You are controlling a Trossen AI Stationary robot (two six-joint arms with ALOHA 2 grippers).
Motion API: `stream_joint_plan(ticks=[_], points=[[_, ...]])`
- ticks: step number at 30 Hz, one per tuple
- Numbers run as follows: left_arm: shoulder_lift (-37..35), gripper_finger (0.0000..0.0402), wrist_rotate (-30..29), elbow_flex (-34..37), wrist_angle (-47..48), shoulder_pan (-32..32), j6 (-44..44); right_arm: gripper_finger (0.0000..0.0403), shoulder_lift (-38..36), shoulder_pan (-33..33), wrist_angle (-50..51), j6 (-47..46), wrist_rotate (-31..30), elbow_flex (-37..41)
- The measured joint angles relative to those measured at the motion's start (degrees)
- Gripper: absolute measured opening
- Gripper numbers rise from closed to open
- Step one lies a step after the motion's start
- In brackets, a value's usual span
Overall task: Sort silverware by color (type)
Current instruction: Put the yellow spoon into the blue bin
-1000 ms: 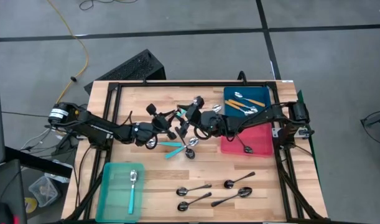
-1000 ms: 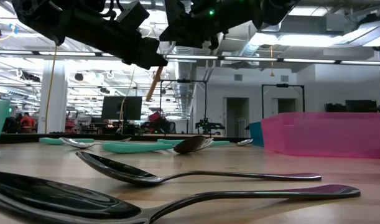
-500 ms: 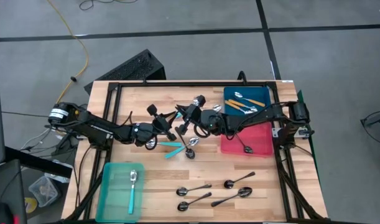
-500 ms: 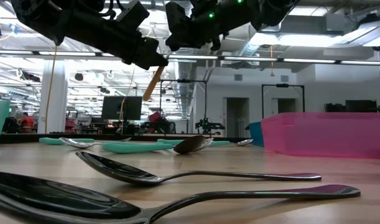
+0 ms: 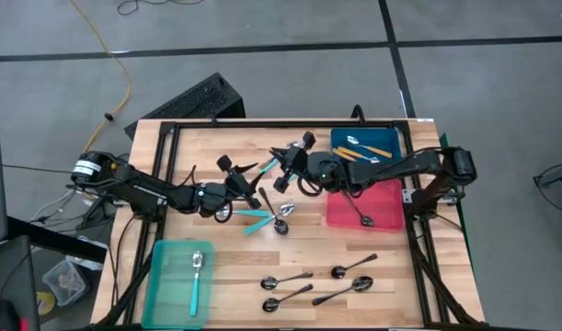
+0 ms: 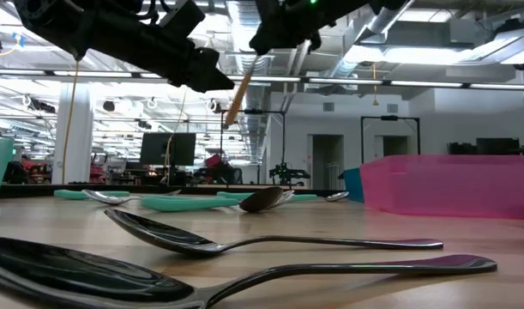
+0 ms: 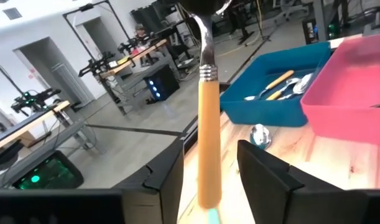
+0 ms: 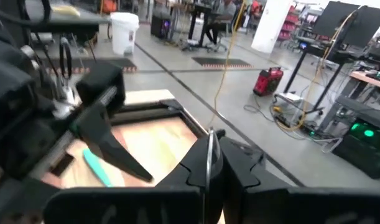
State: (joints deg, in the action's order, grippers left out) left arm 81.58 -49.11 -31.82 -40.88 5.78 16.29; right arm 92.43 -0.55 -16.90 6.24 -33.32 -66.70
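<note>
Since the earlier frame, the right gripper [image 5: 282, 176] has pulled back toward the far right of the table [image 5: 198, 147], carrying an orange-handled spoon [image 7: 209, 144] out of the left gripper [image 5: 253, 191]. Right jaws are clamped on the spoon's metal end; left jaws stand apart, either side of the orange handle, no longer gripping it. The spoon hangs in the air above the table's middle, handle downward.

It should handle as a light, stiff thing (the polished metal likely slippery, the plastic handle easier to pinch), so a grip at the neck where the metal meets the handle seems safest.

Counted from above:
- Blue bin [image 5: 339, 140], far right corner: about three orange-handled spoons, hard to separate.
- Pink bin [image 5: 388, 219], right edge: one dark metal spoon [image 5: 363, 217].
- Teal bin [image 5: 161, 276], near left corner: one teal-handled spoon [image 5: 195, 280].
- Near edge of the table, loose: four dark metal spoons [image 5: 286, 279].
- Table's middle, loose: two teal-handled spoons for certain [image 5: 256, 219], perhaps more under the arms.
</note>
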Motion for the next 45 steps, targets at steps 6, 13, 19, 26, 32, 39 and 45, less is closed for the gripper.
stream_joint_plan(ticks=[6, 13, 19, 26, 32, 39, 45], points=[[0.00, 0.0146, 0.84, -1.77, 0.05, 0.00, 0.45, 0.0035, -3.36, -1.76, 3.34, 3.88, -0.01, 0.00], [-0.62, 0.0146, 5.07, -4.50, 4.24, -0.07, -0.78, 0.0035, -7.39, -6.17, 13.36, 6.31, -0.11, 0.00], [-6.98, 0.0146, 13.29, -5.48, 15.69, -2.22, -5.16, 0.0035, -10.18, -11.76, 24.46, 6.71, -0.22, 0.02], [-18.17, 0.0146, 22.62, -5.52, 24.91, -4.67, -4.71, 0.0035, -11.83, -17.53, 29.27, 18.02, -0.14, 0.02], [-26.32, 0.0146, 23.22, -5.57, 29.31, -4.76, -4.56, 0.0035, -10.91, -19.57, 36.48, 27.59, 0.15, 0.02], [-32.95, 0.0146, 21.82, -5.57, 36.38, -4.76, -6.49, 0.0035, -6.23, -19.53, 42.80, 29.61, -2.88, 0.02], [-35.49, 0.0146, 21.87, -5.54, 38.79, -4.76, -7.16, 0.0035, -1.29, -19.61, 43.15, 30.25, -4.33, 0.04]])
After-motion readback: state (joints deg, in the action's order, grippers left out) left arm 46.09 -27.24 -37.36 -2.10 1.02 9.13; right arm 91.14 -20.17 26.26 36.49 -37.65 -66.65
